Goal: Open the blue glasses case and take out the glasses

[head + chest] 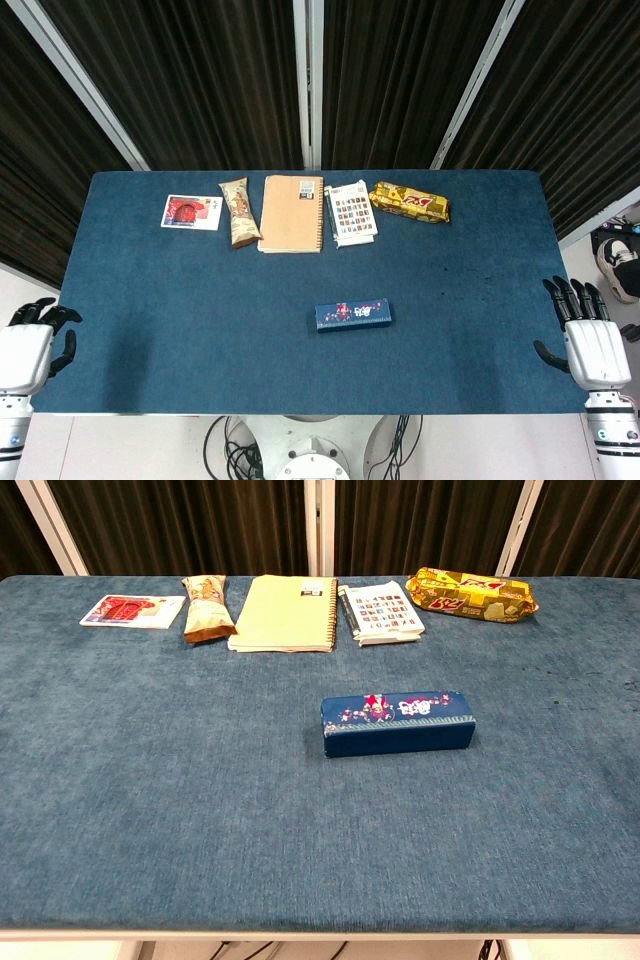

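Blue glasses case point(353, 314) lying closed and flat near the middle of the blue-covered worktop point(180, 300), a little toward the near edge, long side running left to right, printed lid facing up. Touched by neither hand. Left hand point(30, 345) off the worktop's left near corner, fingers apart and slightly curled, holding nothing. Right hand point(585, 335) off the right near corner, fingers spread and pointing away from the robot, likewise holding nothing. Both well apart from the case; neither visible in the chest view. Along the far side, a row of other things: a red-and-white card point(191, 212) at the left, then a brown snack packet point(239, 211), a tan spiral notebook point(292, 213), a white printed booklet point(351, 213) with a pen along its left edge, and a yellow snack bag point(409, 202) at the right. Dark curtains behind the worktop.
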Robot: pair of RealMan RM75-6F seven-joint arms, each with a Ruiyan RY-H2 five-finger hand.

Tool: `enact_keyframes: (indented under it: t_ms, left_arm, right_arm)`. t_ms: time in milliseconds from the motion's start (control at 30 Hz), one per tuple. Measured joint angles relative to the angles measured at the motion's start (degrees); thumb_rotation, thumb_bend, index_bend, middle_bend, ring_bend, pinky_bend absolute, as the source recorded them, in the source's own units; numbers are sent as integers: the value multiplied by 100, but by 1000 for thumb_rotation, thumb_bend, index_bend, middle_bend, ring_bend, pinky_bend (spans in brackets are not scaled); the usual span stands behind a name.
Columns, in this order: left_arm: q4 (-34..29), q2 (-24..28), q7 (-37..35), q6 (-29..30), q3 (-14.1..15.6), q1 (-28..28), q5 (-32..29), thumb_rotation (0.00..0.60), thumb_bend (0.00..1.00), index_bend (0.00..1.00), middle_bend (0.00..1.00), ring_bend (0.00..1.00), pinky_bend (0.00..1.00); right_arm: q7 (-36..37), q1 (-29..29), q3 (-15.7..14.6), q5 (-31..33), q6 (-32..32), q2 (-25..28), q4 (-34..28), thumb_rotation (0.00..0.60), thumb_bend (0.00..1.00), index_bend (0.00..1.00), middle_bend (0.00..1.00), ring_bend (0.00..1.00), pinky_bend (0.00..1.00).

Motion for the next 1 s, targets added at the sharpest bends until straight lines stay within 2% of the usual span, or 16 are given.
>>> enact_keyframes:
  t_ms: [433,567,667,700,767,900,1000]
  left_arm:
    - [3,1,-13,17,3,10,11,600,566,438,402,198,254]
    - [-2,1,-6,20,4,11,13,600,566,438,402,198,254]
    - [-5,1,2,25,5,13,15,600,566,438,402,198,254]
    - [-5,0,2,24,4,14,13,600,566,437,402,198,254]
    - [-4,0,-2,20,2,13,8,600,566,437,402,198,254]
    - [-1,1,-8,14,-2,11,-2,600,566,438,402,198,254]
    - [-2,2,-15,12,-2,11,-3,600,566,438,402,198,254]
  right_arm:
    - [291,23,-73,-181,-40,99,-94,600,130,46,90,2,9]
    - [475,201,-85,-294,-308,163,-218,600,179,46,105,8,9]
    - [581,469,-71,-417,-646,195,-349,600,313,42,119,8,9]
    - [611,601,-55,-454,-813,197,-403,600,400,34,124,8,9]
    - [652,820,-18,-481,-1106,188,-482,600,501,17,128,8,9]
    - [684,1440,124,-394,-2000,73,-617,600,726,0,159,8,9]
    - [667,1964,259,-170,-2776,-132,-638,600,832,0,184,8,9]
